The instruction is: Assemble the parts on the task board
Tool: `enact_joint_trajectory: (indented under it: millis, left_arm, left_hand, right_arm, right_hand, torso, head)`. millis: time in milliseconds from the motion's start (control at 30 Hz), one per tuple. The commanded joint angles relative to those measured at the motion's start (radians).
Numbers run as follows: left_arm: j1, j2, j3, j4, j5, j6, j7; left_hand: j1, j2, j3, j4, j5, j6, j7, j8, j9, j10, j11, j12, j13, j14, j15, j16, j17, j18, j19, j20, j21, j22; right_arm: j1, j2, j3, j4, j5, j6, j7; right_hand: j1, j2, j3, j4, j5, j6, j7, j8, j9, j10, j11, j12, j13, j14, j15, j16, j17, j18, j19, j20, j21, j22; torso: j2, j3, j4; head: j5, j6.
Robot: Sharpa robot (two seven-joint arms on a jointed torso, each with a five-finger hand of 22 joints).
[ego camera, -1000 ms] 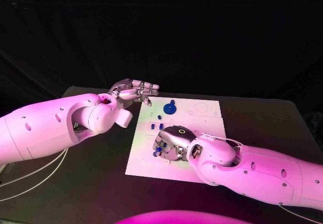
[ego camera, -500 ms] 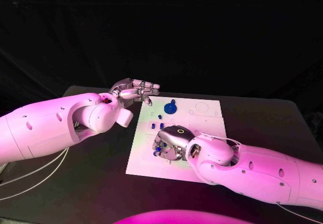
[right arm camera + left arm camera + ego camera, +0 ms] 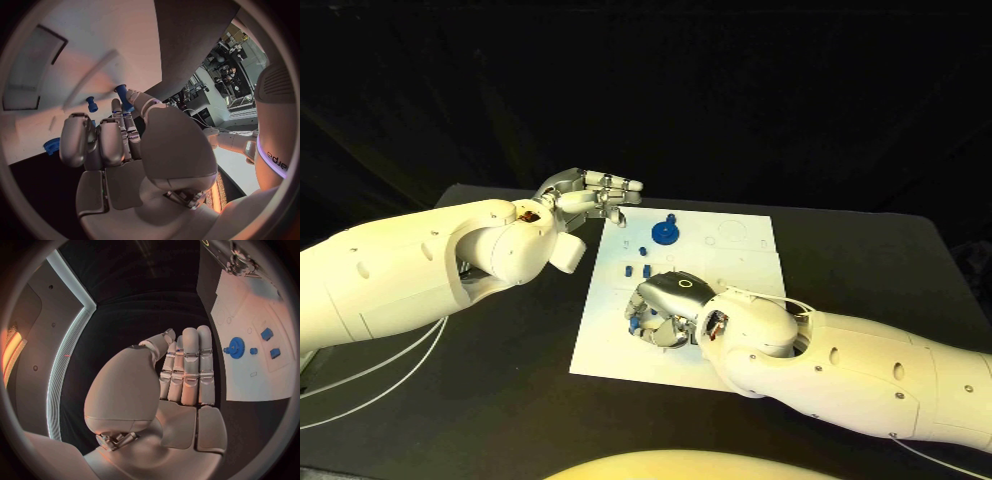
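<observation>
White rounded arms, silver jointed fingers (image 3: 187, 365), thin white cables.

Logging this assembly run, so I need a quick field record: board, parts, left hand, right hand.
board: white task board on the black table
parts: blue gear lying flat at the board's far end; small blue pieces mid-board
left hand: left hand off the board's far left corner, holds nothing, fingers together
right hand: right hand over the board's near part, fingertips at a blue peg; grip unclear
</observation>
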Motion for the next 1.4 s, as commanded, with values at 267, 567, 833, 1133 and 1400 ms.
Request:
enact_joint_trajectory:
  millis: [267, 567, 833, 1133, 1400]
  left_arm:
    - [0.001, 0.001, 0.001, 0.001, -0.002, 0.012, 0.003]
    - [0.001, -0.001, 0.000, 0.000, -0.002, 0.011, 0.002]
    - [0.001, -0.007, -0.004, -0.002, -0.001, 0.011, 0.003]
    - [0.000, -0.012, -0.013, -0.006, 0.003, 0.012, 0.005]
    - [-0.001, -0.013, -0.019, -0.009, 0.004, 0.015, 0.006]
  left_hand:
    - [0.000, 0.007, -0.007, 0.000, -0.001, -0.002, 0.003, -0.003, -0.001, -0.009, 0.001, 0.007, 0.001, -0.008, 0.000, -0.005, -0.001, 0.014, -0.004, 0.003, -0.005, -0.001]
    - [0.000, 0.007, -0.007, 0.000, -0.001, -0.002, 0.003, -0.003, -0.001, -0.009, 0.001, 0.007, 0.001, -0.008, 0.000, -0.005, -0.001, 0.014, -0.004, 0.003, -0.005, -0.001]
    - [0.000, 0.007, -0.007, 0.000, -0.001, -0.002, 0.003, -0.003, -0.001, -0.009, 0.001, 0.007, 0.001, -0.008, 0.000, -0.005, -0.001, 0.014, -0.004, 0.003, -0.005, -0.001]
    - [0.000, 0.008, -0.009, -0.001, -0.001, -0.002, 0.003, -0.002, -0.002, -0.010, 0.001, 0.010, 0.002, -0.007, 0.000, -0.007, -0.004, 0.014, -0.003, 0.003, -0.007, -0.003]
    - [0.000, 0.008, -0.009, -0.001, -0.001, -0.002, 0.003, -0.002, -0.002, -0.010, 0.001, 0.010, 0.002, -0.007, 0.000, -0.007, -0.004, 0.014, -0.003, 0.003, -0.007, -0.003]
  right_arm:
    - [0.000, -0.013, 0.000, 0.012, -0.004, -0.061, 0.011]
    - [0.007, -0.088, 0.004, 0.086, 0.051, -0.158, 0.050]
    - [0.077, -0.288, 0.010, 0.183, 0.351, -0.196, 0.064]
    - [0.093, -0.490, 0.005, 0.253, 0.443, -0.162, -0.038]
    - [0.046, -0.552, 0.001, 0.290, 0.330, -0.165, -0.157]
  right_hand:
    - [-0.014, -0.004, -0.025, -0.006, -0.005, -0.017, 0.004, -0.001, -0.004, -0.054, 0.007, -0.002, -0.008, 0.003, 0.014, -0.026, -0.031, 0.015, -0.033, 0.007, -0.060, 0.101]
    - [-0.036, -0.016, -0.098, 0.002, -0.001, -0.071, -0.005, -0.001, -0.016, -0.083, 0.001, 0.041, -0.007, -0.004, 0.011, -0.038, -0.051, 0.022, -0.045, 0.007, -0.101, 0.084]
    - [-0.102, 0.017, -0.161, 0.061, 0.000, 0.007, -0.029, 0.043, 0.003, 0.182, -0.050, 0.219, 0.068, 0.023, -0.025, 0.007, 0.008, -0.002, 0.018, -0.018, 0.020, 0.134]
    - [-0.125, 0.060, -0.327, 0.120, 0.012, 0.040, -0.080, 0.124, 0.096, 0.295, -0.099, 1.052, 0.967, 0.055, -0.070, 0.123, 0.158, -0.039, 0.091, -0.068, 0.199, 0.216]
    - [-0.148, 0.064, -0.418, 0.185, 0.047, 0.011, -0.078, 0.149, 0.152, 0.299, -0.098, 1.136, 1.087, 0.060, -0.068, 0.148, 0.194, -0.045, 0.102, -0.065, 0.229, 0.230]
  torso:
    - [0.001, 0.0009, -0.0011]
    - [-0.001, 0.0005, -0.0012]
    - [-0.007, -0.0010, -0.0106]
    - [-0.014, 0.0039, -0.0331]
    - [-0.018, 0.0075, -0.0459]
  head:
    - [-0.002, 0.003]
    - [-0.008, 0.004]
    - [-0.046, 0.010]
    - [-0.088, 0.018]
    - [-0.104, 0.016]
